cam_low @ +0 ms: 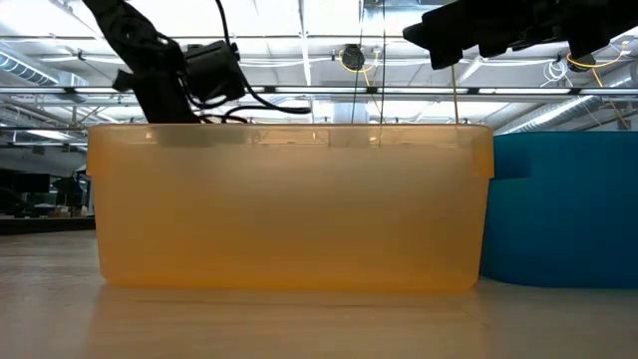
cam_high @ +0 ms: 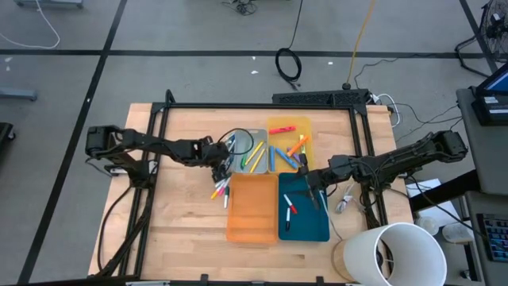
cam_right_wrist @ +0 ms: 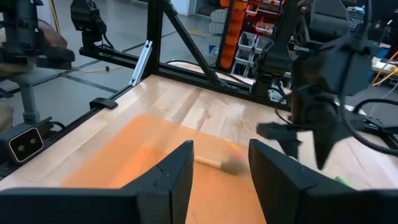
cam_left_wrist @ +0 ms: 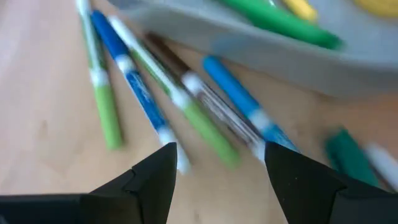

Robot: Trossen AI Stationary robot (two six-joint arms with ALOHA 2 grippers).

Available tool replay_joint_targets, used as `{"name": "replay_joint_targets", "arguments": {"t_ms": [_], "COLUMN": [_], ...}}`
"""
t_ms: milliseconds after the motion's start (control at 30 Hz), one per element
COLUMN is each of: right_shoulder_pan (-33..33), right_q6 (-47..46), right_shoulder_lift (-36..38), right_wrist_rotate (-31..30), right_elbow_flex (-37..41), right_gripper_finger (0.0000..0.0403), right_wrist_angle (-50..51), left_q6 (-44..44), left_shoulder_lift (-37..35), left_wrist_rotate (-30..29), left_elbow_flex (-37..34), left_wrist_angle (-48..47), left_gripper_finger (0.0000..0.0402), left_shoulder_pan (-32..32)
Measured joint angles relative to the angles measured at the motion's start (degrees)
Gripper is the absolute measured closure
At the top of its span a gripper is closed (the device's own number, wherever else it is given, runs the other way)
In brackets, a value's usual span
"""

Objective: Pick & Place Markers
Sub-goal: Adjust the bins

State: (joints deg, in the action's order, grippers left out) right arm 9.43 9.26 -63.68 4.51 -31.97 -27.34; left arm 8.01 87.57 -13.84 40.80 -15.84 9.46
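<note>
Left gripper [cam_left_wrist: 214, 165] hung with fingers spread wide and empty, low over loose markers [cam_left_wrist: 186, 102] lying on the wood beside the grey tray [cam_high: 246, 155], near the tabletop's middle. Right gripper [cam_right_wrist: 221, 165], parted and empty, was over the teal tray [cam_high: 305, 210]. More markers sat in the grey, yellow [cam_high: 287, 137] and teal trays; the orange tray [cam_high: 252, 208] looked bare.

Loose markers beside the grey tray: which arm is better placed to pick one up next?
Probably the left. Its end effector hangs open right over the loose markers on the table by the grey tray. The right end effector is open over the teal tray.
</note>
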Motion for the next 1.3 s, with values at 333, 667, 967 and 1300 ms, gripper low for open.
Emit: {"name": "replay_joint_targets", "arguments": {"t_ms": [333,667,967,1300], "right_shoulder_pan": [-0.04,-0.07,-0.07,-0.25], "right_q6": [0.00,0.00,0.44,0.63], "right_shoulder_lift": [0.00,0.00,0.00,0.00], "right_wrist_rotate": [0.00,0.00,-0.02,-0.20], "right_elbow_flex": [0.00,0.00,0.00,0.00], "right_gripper_finger": [0.0261,0.0261,0.0261,0.0261], "right_wrist_angle": [-0.19,-0.26,-1.75,-3.73], "left_q6": [3.85,11.78,10.49,21.38], "left_shoulder_lift": [-1.07,-1.05,-1.05,0.17], "left_wrist_rotate": [8.27,4.58,2.86,0.38], "left_elbow_flex": [0.00,0.00,0.00,0.00], "left_wrist_angle": [-3.43,-3.96,6.62,5.56], "left_gripper_finger": [0.0156,0.0156,0.0156,0.0156], "left_shoulder_pan": [-8.25,-17.84,-26.56,-28.29]}}
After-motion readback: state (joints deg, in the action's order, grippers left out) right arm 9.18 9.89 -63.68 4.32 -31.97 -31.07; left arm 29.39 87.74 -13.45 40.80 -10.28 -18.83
